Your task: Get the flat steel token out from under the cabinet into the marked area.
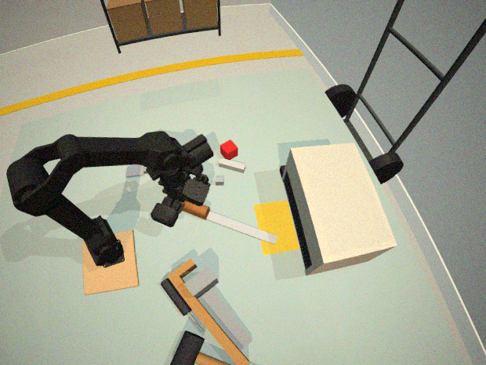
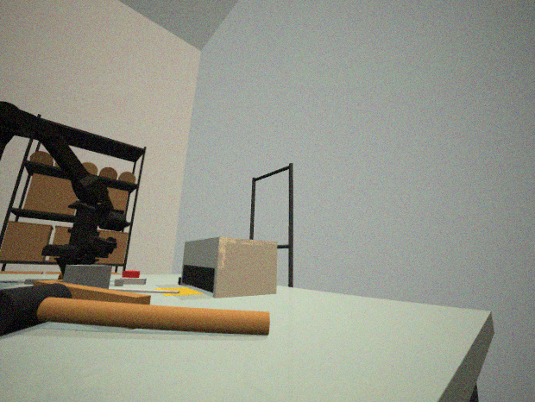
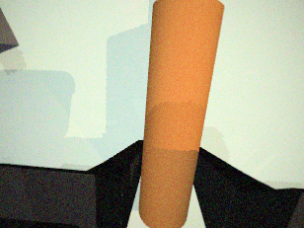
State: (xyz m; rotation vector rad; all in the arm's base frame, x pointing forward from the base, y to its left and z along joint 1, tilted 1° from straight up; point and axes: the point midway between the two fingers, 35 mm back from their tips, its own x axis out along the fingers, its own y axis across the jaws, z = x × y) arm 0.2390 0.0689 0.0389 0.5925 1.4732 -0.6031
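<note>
My gripper point(image 1: 183, 205) point(image 3: 166, 148) is shut on the orange handle point(image 1: 198, 211) point(image 3: 180, 58) of a long flat-bladed tool. Its pale blade point(image 1: 239, 226) point(image 2: 157, 292) points toward the cabinet point(image 1: 346, 196) point(image 2: 246, 267). The blade's tip shows over the yellow marked area point(image 1: 274, 215) point(image 2: 186, 292), short of the cabinet; its exact height above the table is hard to tell. A dark low opening point(image 1: 295, 215) point(image 2: 198, 276) runs along the cabinet's front, beside the marked area. The steel token is not visible in any view.
A red cube point(image 1: 229, 149) point(image 2: 130, 273), a white bar point(image 1: 231, 164) and a small grey block point(image 1: 219, 180) lie beyond the gripper. An orange L-shaped bar point(image 1: 210, 319), a grey tool point(image 1: 227, 316), a black-handled tool point(image 1: 175, 296) and a black-headed hammer point(image 1: 187, 348) lie at the near side.
</note>
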